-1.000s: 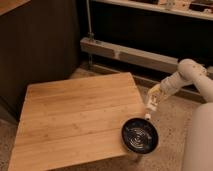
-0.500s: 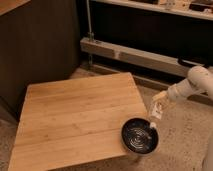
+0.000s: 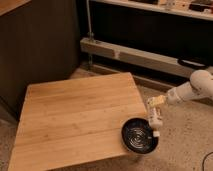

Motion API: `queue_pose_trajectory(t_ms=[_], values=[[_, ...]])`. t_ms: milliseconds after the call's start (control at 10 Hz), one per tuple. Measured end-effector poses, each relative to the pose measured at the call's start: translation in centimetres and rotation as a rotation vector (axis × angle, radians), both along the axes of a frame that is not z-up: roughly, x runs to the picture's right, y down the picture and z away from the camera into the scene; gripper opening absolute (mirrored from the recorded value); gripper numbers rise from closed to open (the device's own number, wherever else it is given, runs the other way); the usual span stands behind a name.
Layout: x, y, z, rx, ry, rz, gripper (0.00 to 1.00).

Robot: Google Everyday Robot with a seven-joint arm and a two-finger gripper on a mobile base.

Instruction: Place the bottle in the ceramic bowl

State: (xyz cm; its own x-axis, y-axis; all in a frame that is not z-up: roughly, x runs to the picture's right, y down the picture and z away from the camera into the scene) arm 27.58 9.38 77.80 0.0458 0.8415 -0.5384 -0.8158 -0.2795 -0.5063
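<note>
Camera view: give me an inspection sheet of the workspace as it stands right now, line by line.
Surface: wooden table, boards bare apart from the bowl.
Job's things: black bowl sits at the table's front right corner; bottle hangs in the claw over the bowl's right rim, not yet inside.
Clutter: nothing seen on the table.
Grippers: claw is right of the table, above the bowl's edge, starting to open around the bottle; white arm reaches in from the right.
Cables: a dark loop lies on the ledge at right; a thin line at the lower right floor corner.
Surroundings: speckled floor, pale ledge behind, dark panels.
</note>
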Motion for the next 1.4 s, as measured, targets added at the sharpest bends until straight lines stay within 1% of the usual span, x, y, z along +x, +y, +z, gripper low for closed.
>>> queue_pose_trajectory(t_ms=[100,200,300,400,500,600,700,900,1200,1400], values=[[-0.7,-0.2,0.0,0.002,-0.019,-0.018,0.22],[-2.2,-0.7,0.2,-0.009,-0.047,-0.041,0.35],[-3.0,-1.1,0.1,-0.015,-0.063,-0.055,0.45],[-3.2,-1.1,0.1,-0.024,-0.068,-0.063,0.53],[-3.4,-1.1,0.0,-0.035,-0.074,-0.066,0.65],[-3.8,-1.1,-0.1,-0.043,-0.082,-0.072,0.74],[-4.2,-1.0,-0.1,-0.048,-0.089,-0.078,0.79],[-4.0,-0.6,-0.4,-0.057,-0.095,-0.076,0.80],[-4.2,-0.1,-0.6,-0.065,-0.121,-0.090,0.80],[-4.1,0.0,-0.7,-0.066,-0.124,-0.090,0.80]])
